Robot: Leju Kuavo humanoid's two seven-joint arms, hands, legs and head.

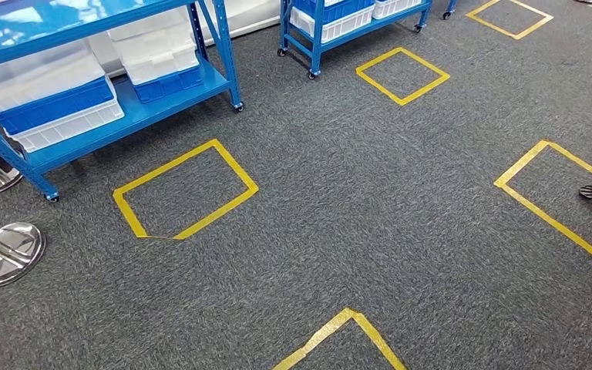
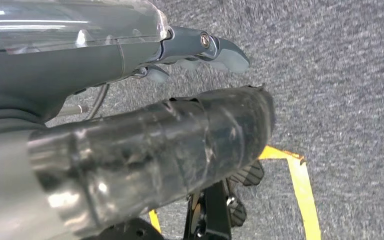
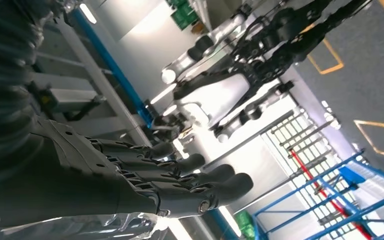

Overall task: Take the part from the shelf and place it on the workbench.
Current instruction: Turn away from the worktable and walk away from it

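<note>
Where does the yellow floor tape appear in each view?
Head view: yellow floor tape forms squares across the grey carpet.
Left wrist view: one tape corner lies on the carpet.
Right wrist view: tape outlines on the far floor.
Shared landmark: the grey carpet.

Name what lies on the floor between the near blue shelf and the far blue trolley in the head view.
Only bare grey carpet separates the blue shelf from the blue trolley; the head view shows nothing standing there.

Open grey carpet (image 1: 354, 193) lies ahead; the blue shelf (image 1: 85, 85) and chrome stand bases (image 1: 4, 253) crowd the left.
</note>
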